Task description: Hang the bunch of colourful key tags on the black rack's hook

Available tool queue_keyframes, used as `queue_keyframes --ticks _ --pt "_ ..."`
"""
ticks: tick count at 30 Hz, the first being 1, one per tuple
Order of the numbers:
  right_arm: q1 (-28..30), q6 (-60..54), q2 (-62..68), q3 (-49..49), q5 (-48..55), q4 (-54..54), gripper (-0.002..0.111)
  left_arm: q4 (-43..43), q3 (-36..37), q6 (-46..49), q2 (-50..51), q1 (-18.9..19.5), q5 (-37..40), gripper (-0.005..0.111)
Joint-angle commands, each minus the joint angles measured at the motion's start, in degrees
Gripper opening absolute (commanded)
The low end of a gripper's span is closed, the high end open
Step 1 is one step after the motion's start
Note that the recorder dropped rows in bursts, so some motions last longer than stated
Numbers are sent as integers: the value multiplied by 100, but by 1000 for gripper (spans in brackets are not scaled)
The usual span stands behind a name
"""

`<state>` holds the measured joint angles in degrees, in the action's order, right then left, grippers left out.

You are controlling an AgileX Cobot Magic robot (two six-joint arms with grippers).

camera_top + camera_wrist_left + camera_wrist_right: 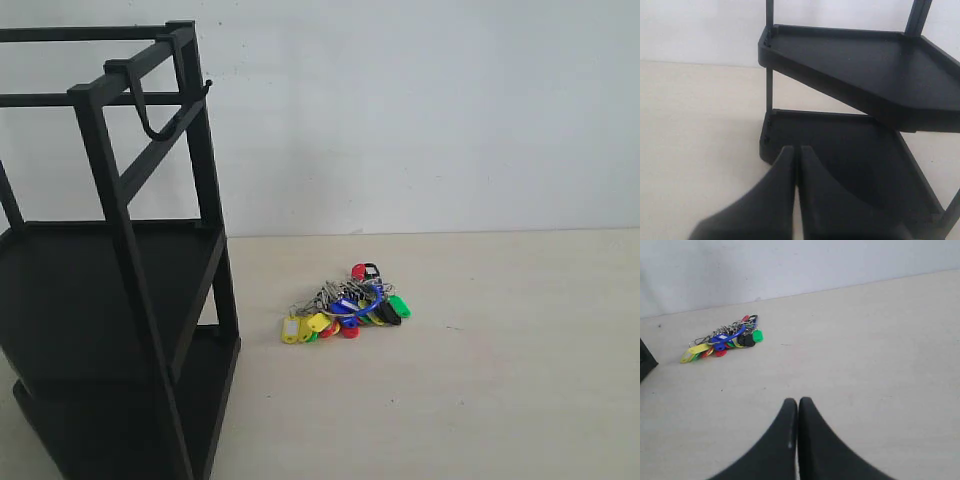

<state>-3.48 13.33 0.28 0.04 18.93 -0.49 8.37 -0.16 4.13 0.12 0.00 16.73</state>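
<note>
The colourful key tag bunch (346,305) lies flat on the pale table, just right of the black rack (120,290); it also shows far off in the right wrist view (722,338). A J-shaped hook (150,112) hangs from the rack's top bar, with nothing on it. Neither gripper appears in the exterior view. My right gripper (798,401) is shut and empty, well short of the bunch. My left gripper (797,148) is shut and empty, with its tips in front of the rack's lower shelf (850,150).
The rack fills the left side of the exterior view, with a diagonal brace (160,150) below its top bar. A white wall (420,110) stands behind the table. Bare tabletop (500,380) stretches right of the bunch.
</note>
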Motion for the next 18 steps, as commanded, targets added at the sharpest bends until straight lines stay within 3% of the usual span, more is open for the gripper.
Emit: queue_keyframes --ticks 1,6,12,18 --pt "12 -45 -28 -4 -65 -14 0 -28 16 20 -12 -4 -43 4" --pt "12 -45 -28 -4 -639 -14 0 -28 16 20 -12 -4 -43 4" --pt "12 -34 -28 -4 -2364 -14 0 -28 16 20 -12 -4 -43 4" --pt "12 429 -28 -4 -5169 49 0 -28 16 20 -12 -4 -43 4"
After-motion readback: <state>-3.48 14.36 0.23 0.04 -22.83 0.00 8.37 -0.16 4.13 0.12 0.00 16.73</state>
